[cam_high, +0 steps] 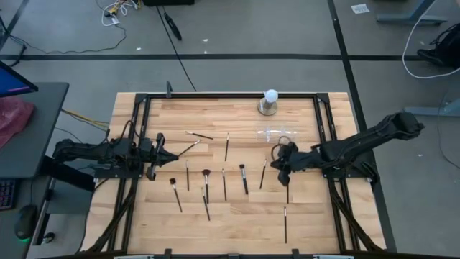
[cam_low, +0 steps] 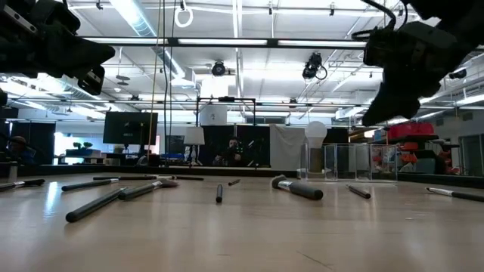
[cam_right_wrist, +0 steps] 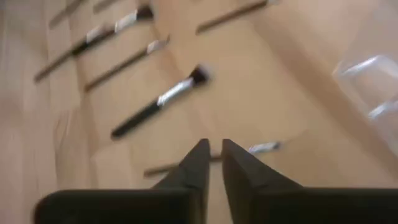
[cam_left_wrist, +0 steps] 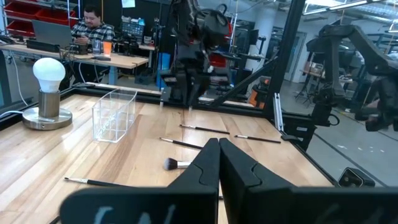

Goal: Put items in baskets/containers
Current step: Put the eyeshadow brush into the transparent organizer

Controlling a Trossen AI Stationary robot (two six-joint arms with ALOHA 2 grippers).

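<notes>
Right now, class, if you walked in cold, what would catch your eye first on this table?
Thin makeup brushes lie scattered across the wooden table. A white ball on a grey base stands at the far edge, a clear tray just in front of it. Two dark arms reach in from either side.

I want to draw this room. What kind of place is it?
Probably a robot lab or workshop: a wooden table framed by rails, monitors and workbenches behind it, and a person sitting at a desk.

Left arm held raised at its own table side, left gripper (cam_high: 175, 154) closed tight, right arm reaching inward from its side, right gripper (cam_right_wrist: 211, 157) raised, fingers slightly parted
</notes>
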